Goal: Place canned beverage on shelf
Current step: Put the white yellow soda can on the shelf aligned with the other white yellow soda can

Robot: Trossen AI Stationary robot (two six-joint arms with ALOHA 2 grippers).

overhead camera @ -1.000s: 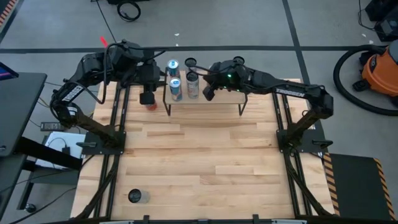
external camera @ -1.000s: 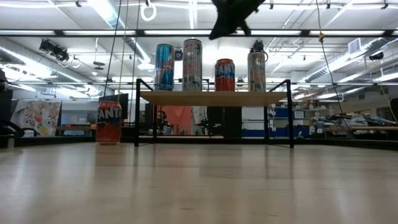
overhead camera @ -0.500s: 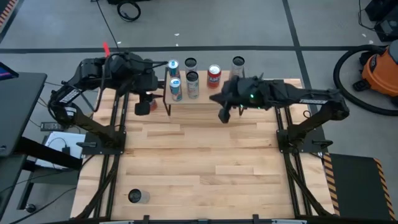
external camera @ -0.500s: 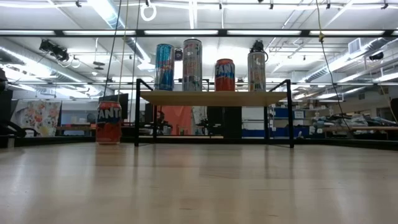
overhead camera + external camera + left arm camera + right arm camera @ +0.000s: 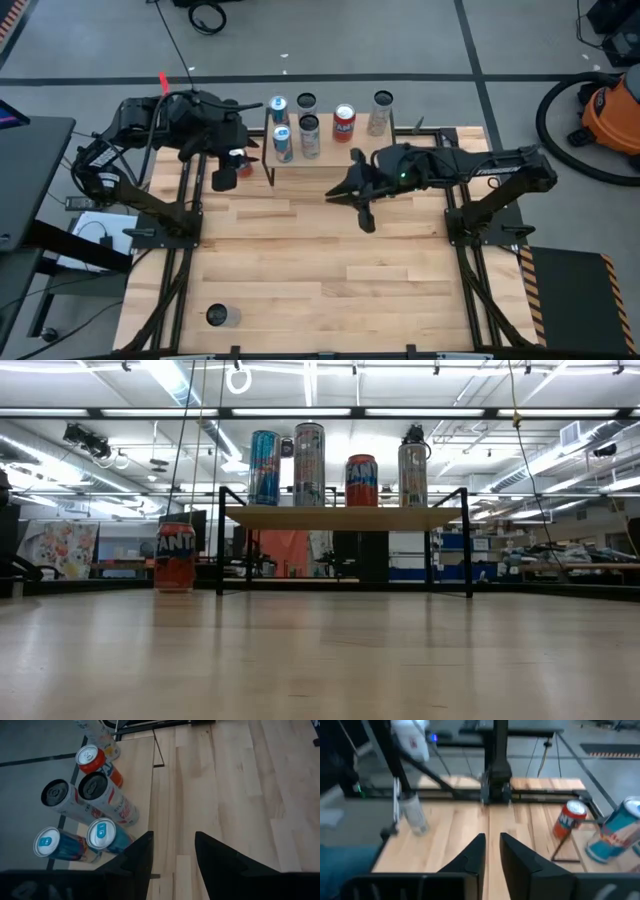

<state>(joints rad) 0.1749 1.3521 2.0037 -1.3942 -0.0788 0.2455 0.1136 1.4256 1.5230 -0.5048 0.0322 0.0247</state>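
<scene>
The low light-wood shelf (image 5: 330,155) on thin black legs carried six upright cans, the red-and-white one (image 5: 344,120) among them. The right gripper (image 5: 362,208) hung over bare tabletop beside it, fingers slightly parted, empty. The left gripper (image 5: 222,178) seemed partly open, holding nothing
</scene>
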